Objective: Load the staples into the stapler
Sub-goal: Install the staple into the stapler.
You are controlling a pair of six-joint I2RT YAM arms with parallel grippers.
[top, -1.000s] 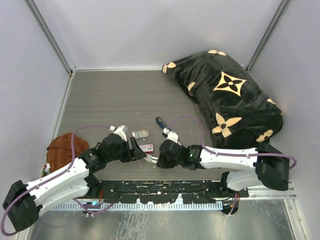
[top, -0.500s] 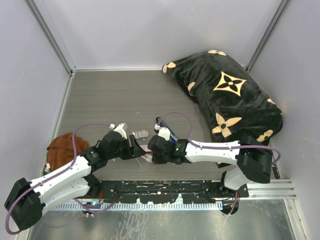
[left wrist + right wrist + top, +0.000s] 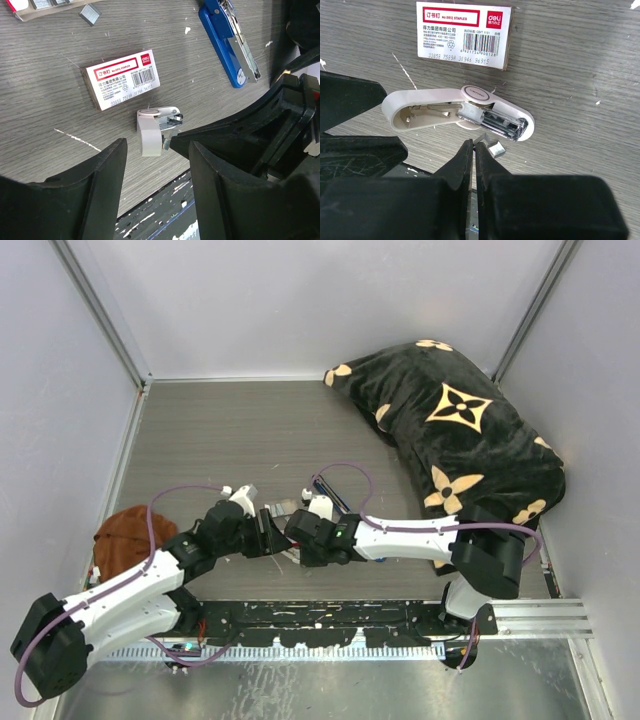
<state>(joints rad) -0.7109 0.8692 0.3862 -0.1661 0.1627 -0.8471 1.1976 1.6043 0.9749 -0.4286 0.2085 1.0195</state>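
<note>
The right gripper is pinched shut, tips down at the counter and right against a small silvery bit of staples. I cannot tell whether it grips them or only touches them. The left gripper stands about half open with nothing in it, hanging above the white oblong piece.

A second ago the right arm reached in from further right. It has since swung left, so both grippers now crowd over the red-and-white box, which the overhead view no longer shows. The left arm has barely shifted.

From above, the stapler is only a blue sliver behind the right wrist. The left wrist camera shows only one end of it, lying on the counter apart from the box, its silver channel bared, well away from the staples. That view also catches another grey staple block near its top edge.
</note>
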